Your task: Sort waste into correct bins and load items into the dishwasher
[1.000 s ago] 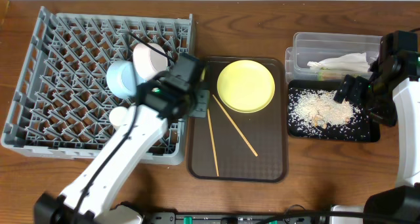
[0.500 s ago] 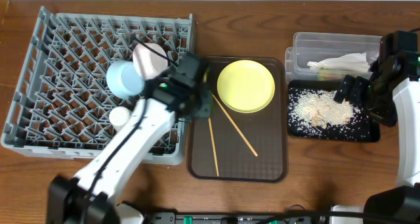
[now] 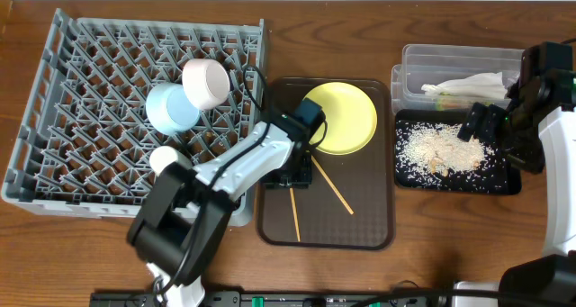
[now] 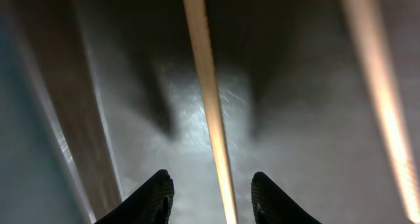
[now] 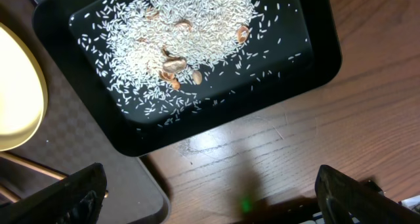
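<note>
My left gripper (image 3: 292, 179) hangs low over the brown serving tray (image 3: 360, 219), open. One wooden chopstick (image 4: 207, 99) lies between its fingertips (image 4: 147, 199) with a gap on each side. The other chopstick (image 3: 331, 185) lies slanted beside it, below the yellow plate (image 3: 346, 118). In the grey dish rack (image 3: 90, 91) sit a light blue bowl (image 3: 171, 107), a white bowl (image 3: 205, 82) and a small white cup (image 3: 164, 160). My right gripper (image 3: 477, 122) is open and empty over the black tray (image 3: 504, 183) of rice scraps (image 5: 190, 27).
A clear tub (image 3: 414, 59) behind the black tray holds a crumpled white napkin (image 3: 468, 84). The right wrist view shows bare wooden table (image 5: 262, 152) between the wide-spread fingers, beside the brown tray's corner (image 5: 98, 145).
My left gripper has swung from the rack's right edge onto the brown tray, come down over a chopstick and opened from shut. The right arm has not moved.
</note>
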### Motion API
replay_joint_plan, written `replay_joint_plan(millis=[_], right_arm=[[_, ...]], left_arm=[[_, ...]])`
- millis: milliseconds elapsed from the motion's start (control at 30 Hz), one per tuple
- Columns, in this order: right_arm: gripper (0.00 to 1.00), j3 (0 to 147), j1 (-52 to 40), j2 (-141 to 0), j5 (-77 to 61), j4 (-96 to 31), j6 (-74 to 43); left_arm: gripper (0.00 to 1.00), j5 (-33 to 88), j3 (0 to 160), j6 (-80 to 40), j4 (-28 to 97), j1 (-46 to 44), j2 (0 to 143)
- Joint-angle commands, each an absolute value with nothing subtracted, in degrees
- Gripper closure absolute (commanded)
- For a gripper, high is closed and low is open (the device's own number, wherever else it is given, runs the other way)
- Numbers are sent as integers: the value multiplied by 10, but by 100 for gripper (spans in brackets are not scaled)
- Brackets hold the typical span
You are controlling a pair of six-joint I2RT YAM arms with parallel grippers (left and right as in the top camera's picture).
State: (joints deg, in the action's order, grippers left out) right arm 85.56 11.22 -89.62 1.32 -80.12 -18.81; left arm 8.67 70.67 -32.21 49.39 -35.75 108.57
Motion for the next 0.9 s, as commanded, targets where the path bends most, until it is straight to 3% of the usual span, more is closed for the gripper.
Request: replay_joint_plan(millis=[0, 333, 767, 867], right_arm=[[1, 865, 117, -895, 19, -802, -182], [1, 865, 117, -895, 19, -802, -182], [1, 865, 117, -895, 19, -802, -182], [1, 865, 117, -895, 19, -802, -181]], left_arm=[[57, 84, 703, -338, 489, -357, 1113], [59, 84, 703, -338, 459, -358, 1139], [81, 84, 695, -338, 447, -372, 1155], [92, 84, 696, -338, 446, -372, 1155]])
